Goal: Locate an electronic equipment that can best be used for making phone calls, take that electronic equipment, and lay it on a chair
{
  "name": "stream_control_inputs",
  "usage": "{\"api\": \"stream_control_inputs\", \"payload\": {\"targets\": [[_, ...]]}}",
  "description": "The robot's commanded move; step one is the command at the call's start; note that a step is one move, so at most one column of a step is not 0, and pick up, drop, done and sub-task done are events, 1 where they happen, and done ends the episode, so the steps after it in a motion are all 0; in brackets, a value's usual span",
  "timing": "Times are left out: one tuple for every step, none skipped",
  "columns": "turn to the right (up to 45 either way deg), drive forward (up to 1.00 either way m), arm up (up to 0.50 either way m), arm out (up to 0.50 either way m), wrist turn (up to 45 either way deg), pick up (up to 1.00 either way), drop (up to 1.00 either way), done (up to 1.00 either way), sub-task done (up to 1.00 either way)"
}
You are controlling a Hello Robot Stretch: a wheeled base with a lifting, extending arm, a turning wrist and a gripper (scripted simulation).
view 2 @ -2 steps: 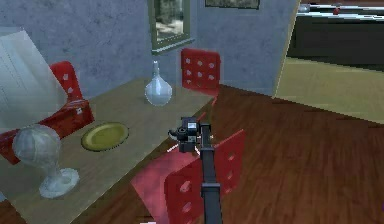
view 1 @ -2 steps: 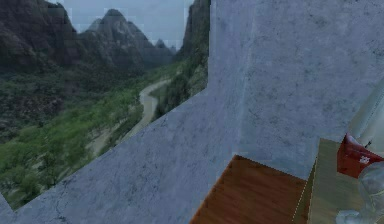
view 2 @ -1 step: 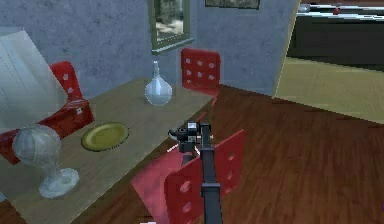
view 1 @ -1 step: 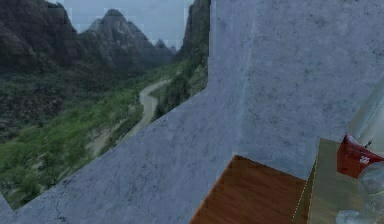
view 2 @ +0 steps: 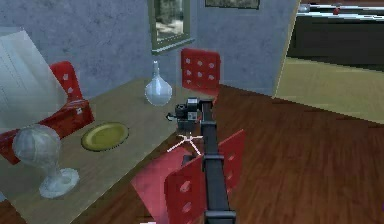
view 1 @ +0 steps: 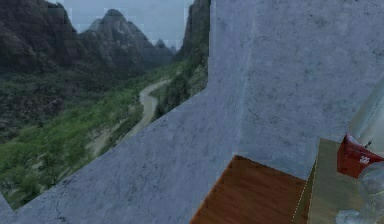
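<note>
The gripper [view 2: 184,118] is at the middle of the arm side view, at the edge of the table [view 2: 120,108]. I cannot tell if it holds anything, or where the phone is. Just upper left stands a vase [view 2: 155,86]. One red chair [view 2: 201,70] is above, another chair [view 2: 188,182] below. Farther left lies a plate [view 2: 105,135].
</note>
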Motion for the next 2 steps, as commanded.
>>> {"api": "stream_control_inputs", "payload": {"targets": [[0.0,0.00,0.00,-0.08,0.0,0.00,0.00,0.00,0.00],[0.0,0.00,0.00,0.00,0.0,0.00,0.00,1.00,0.00]]}}
